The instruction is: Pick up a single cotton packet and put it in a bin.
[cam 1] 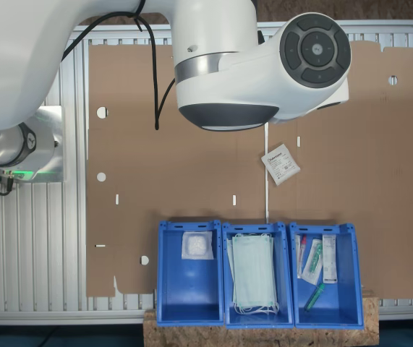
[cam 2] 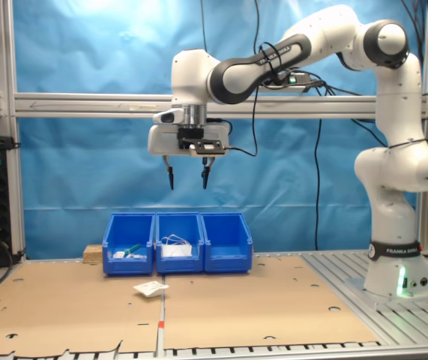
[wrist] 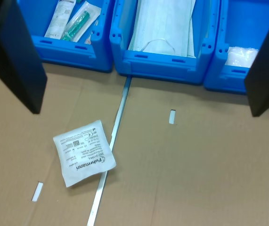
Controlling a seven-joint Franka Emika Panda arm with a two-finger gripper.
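Cardboard sheet [cam 2: 258, 304]: brown, flat on the table, punched with small holes and slots; nearest in the second exterior view.

Cotton packet [cam 2: 151, 288]: small white square with fine dark print, flat on the cardboard sheet, lying across the thin seam between the panels, a short way in front of the bins and apart from them. Also seen at [cam 1: 280, 164] and [wrist: 84, 152], turned at an angle to the seam.

Gripper [cam 2: 187, 178]: raised well above the cardboard sheet, pointing down, fingers spread wide apart, nothing held. Dark fingers [wrist: 15, 56] at either side of the wrist view, the cotton packet on the sheet below them.

Three blue bins in a row beyond the packet, side walls touching:
- bin [cam 1: 189, 307] at the first exterior view's left, holding a white wrapped item [cam 1: 197, 245];
- middle bin [cam 1: 227, 238], holding pale green face masks [cam 1: 253, 275];
- bin [cam 1: 351, 289] at the first exterior view's right, holding slim sealed packets and a green piece [cam 1: 315, 296].

Robot arm [cam 2: 393, 165]: white, base at the second exterior view's right.

Blue backdrop [cam 2: 71, 165]: behind everything.
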